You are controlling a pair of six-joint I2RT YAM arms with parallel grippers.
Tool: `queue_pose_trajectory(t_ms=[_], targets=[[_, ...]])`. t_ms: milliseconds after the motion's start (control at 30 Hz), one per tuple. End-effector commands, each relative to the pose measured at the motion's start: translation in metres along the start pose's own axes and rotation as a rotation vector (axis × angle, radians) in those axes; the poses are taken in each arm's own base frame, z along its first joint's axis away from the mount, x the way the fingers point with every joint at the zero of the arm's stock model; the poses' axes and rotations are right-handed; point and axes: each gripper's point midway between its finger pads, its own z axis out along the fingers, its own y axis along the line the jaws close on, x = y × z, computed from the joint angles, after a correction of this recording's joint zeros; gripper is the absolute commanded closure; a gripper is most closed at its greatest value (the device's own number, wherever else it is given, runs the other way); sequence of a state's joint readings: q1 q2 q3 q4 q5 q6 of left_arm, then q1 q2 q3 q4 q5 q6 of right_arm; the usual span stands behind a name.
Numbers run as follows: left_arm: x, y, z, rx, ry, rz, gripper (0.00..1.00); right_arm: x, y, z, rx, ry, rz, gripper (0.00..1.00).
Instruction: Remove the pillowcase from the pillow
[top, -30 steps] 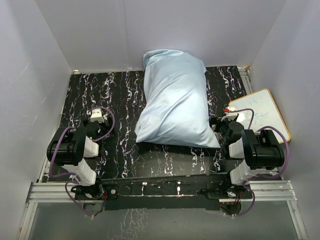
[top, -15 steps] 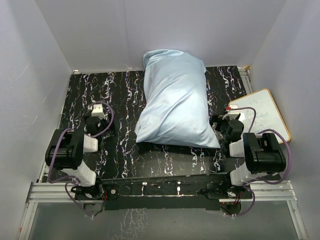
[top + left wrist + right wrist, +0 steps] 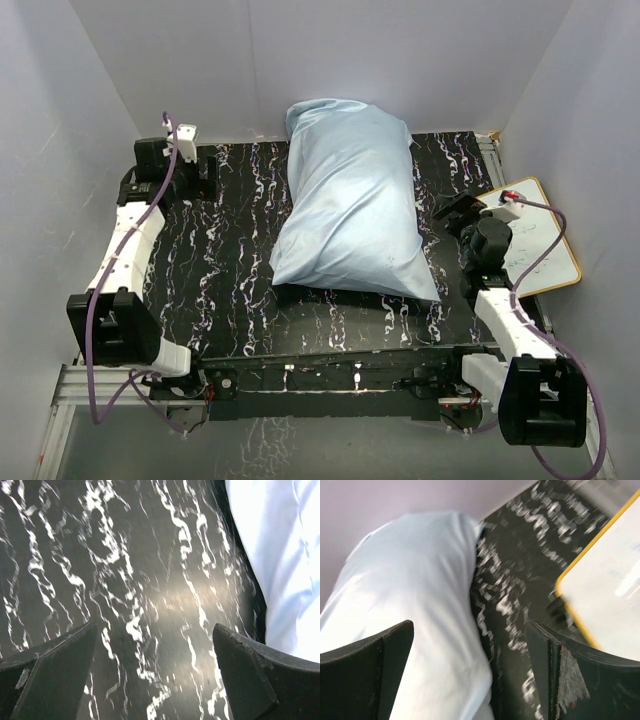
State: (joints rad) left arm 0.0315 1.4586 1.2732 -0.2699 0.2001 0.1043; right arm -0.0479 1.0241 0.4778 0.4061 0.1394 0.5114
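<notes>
The pale light-blue pillowcase (image 3: 350,200) covers the whole pillow, which is hidden inside it; the bundle lies lengthwise at the table's middle back. It shows at the right edge of the left wrist view (image 3: 285,555) and at the left of the right wrist view (image 3: 415,615). My left gripper (image 3: 205,172) is open and empty at the far left of the table, well left of the pillowcase, over bare tabletop (image 3: 155,645). My right gripper (image 3: 447,209) is open and empty just right of the pillowcase's right edge, its jaws raised clear of that edge (image 3: 470,670).
A wood-framed whiteboard (image 3: 528,235) lies at the table's right edge, under my right arm, also seen in the right wrist view (image 3: 610,585). The black marbled table (image 3: 230,250) is walled by white panels behind and on both sides.
Both arms have stretched out from their folded poses near the front edge. The left gripper went slightly back; the right gripper moved back along the pillowcase's right side. The pillowcase has not moved.
</notes>
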Motion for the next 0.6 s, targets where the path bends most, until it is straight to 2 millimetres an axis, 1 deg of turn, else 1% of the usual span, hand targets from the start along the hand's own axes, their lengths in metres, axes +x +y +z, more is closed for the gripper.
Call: queue_pose_trajectory(t_ms=[0,33,100,133,167,267,333,433,567], targets=[[0.064,-0.035,-0.054,0.172,0.302,-0.024,0.03,0.052,0.037,-0.025,-0.228,0.223,0.167,0.02],[0.070,-0.036,-0.055,0.182,0.316,-0.018,0.03,0.061,0.044,-0.028,-0.272,0.263,0.166,0.02],[0.080,-0.037,-0.058,0.190,0.343,-0.006,0.03,0.083,0.047,-0.028,-0.267,0.358,0.152,0.02],[0.085,-0.038,-0.058,0.196,0.355,-0.001,0.03,0.102,0.048,-0.031,-0.249,0.425,0.115,0.02],[0.089,-0.039,-0.059,0.205,0.364,0.003,0.03,0.113,0.053,-0.034,-0.250,0.460,0.081,0.02],[0.101,-0.044,-0.058,0.234,0.389,-0.006,0.03,0.141,0.071,-0.049,-0.278,0.518,-0.024,0.02],[0.106,-0.048,-0.056,0.252,0.410,-0.029,0.03,0.155,0.077,-0.059,-0.277,0.551,-0.058,0.03],[0.108,-0.054,-0.057,0.290,0.445,-0.058,0.03,0.175,0.092,-0.081,-0.326,0.608,-0.068,0.07],[0.102,-0.055,-0.062,0.309,0.466,-0.064,0.03,0.201,0.127,-0.123,-0.432,0.661,-0.085,0.10]])
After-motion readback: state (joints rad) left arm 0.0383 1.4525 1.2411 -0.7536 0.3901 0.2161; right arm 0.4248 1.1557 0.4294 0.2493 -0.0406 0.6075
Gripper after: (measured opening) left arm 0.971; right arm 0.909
